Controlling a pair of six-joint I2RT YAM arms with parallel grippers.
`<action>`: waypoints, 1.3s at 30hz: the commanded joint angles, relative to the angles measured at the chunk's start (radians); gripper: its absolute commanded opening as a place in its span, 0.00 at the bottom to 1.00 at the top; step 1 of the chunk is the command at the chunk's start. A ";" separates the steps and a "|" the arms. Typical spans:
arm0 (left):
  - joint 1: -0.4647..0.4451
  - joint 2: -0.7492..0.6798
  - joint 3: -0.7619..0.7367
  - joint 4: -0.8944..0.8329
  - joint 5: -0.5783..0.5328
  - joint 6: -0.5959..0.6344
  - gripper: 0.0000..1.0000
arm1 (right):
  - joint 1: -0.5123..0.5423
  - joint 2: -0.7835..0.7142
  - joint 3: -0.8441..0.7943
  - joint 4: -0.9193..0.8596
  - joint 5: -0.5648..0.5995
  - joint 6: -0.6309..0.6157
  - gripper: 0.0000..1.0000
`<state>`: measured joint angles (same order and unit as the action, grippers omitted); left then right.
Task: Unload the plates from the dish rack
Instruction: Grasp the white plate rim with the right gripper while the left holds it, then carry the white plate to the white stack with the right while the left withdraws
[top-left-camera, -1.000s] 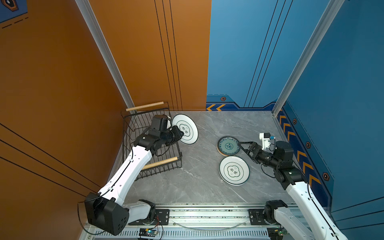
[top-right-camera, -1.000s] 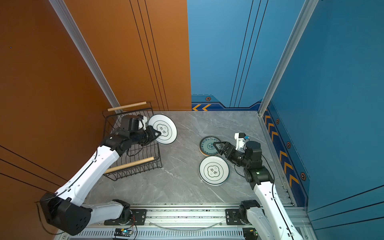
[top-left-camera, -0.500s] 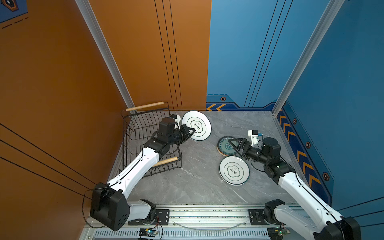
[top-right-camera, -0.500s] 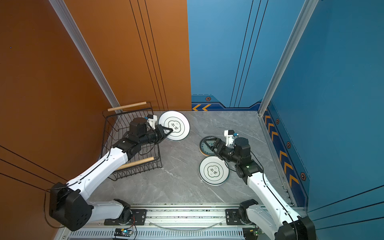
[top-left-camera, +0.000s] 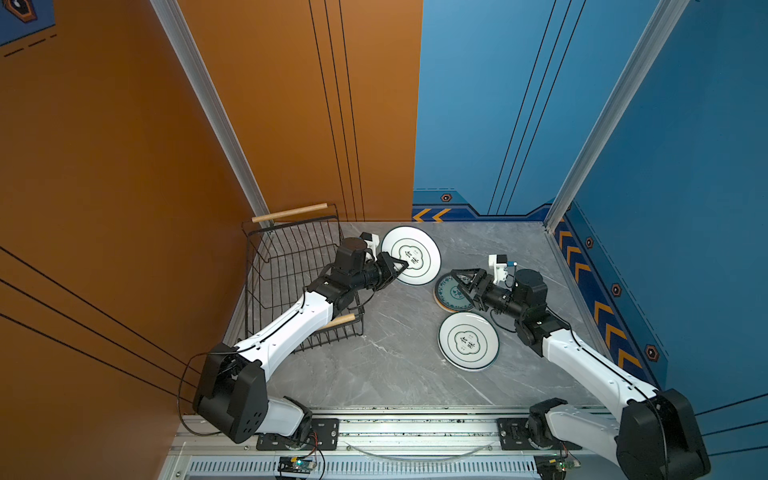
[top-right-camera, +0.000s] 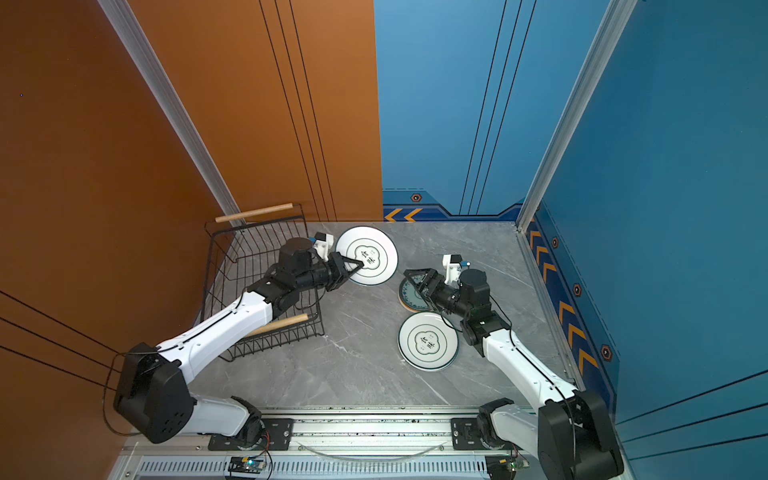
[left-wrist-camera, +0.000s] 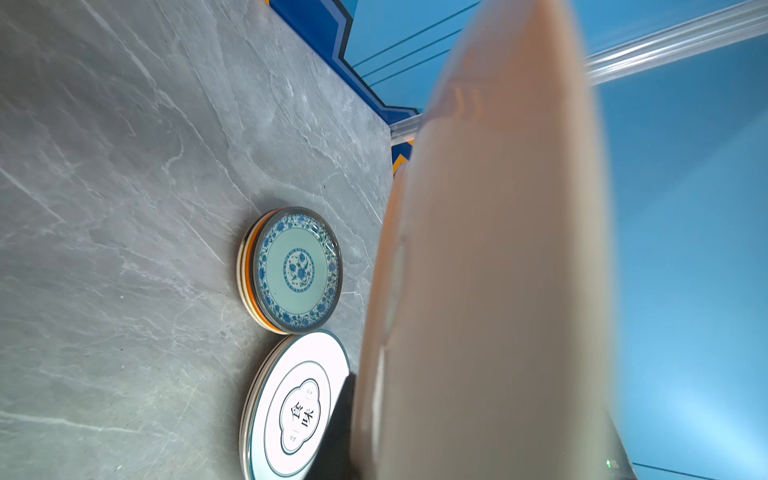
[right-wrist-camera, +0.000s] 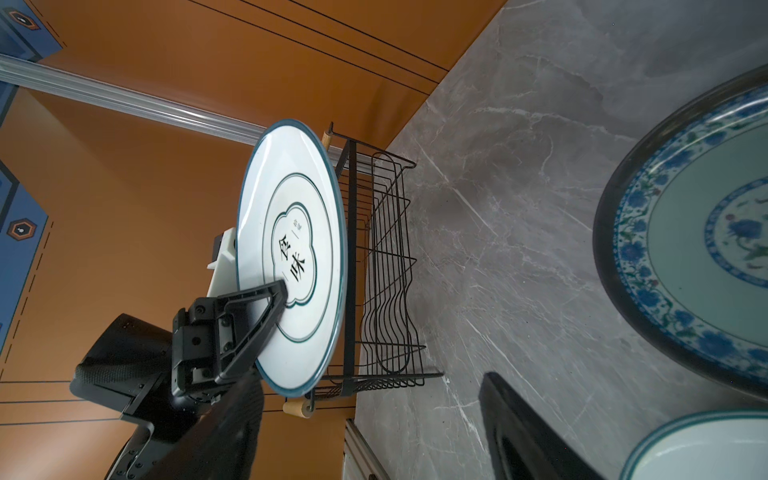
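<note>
Centre frame: left gripper (top-left-camera: 404, 264) pinching white emblem plate (top-left-camera: 420, 248), its left edge between jaws, right of dish rack (top-left-camera: 286, 245). Right gripper (top-left-camera: 462, 281) jaws spread above teal-patterned plate (top-left-camera: 445, 296).

Passage was seen unobstructed along the near edge and middle of the tabletop (top-left-camera: 374, 374). The left edge was blocked by the dish rack (top-left-camera: 291, 266). The right side was blocked by a teal-topped stack (top-left-camera: 445, 293) and a white stack (top-left-camera: 468, 341), and the far edge by a raised white plate (top-left-camera: 411, 254).
</note>
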<state>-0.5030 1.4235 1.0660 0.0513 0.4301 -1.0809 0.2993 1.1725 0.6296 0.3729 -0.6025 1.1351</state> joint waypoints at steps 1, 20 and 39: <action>-0.031 0.024 0.041 0.086 0.051 -0.025 0.00 | 0.016 0.051 0.048 0.129 -0.021 0.048 0.76; -0.104 0.138 0.072 0.219 0.146 -0.110 0.05 | 0.051 0.176 0.103 0.281 -0.058 0.103 0.23; -0.081 0.033 0.109 -0.044 0.092 0.083 0.56 | -0.031 0.070 0.141 0.045 -0.072 -0.007 0.04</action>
<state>-0.5934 1.5299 1.1229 0.1383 0.5488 -1.1061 0.2996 1.3071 0.7174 0.5007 -0.6529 1.2034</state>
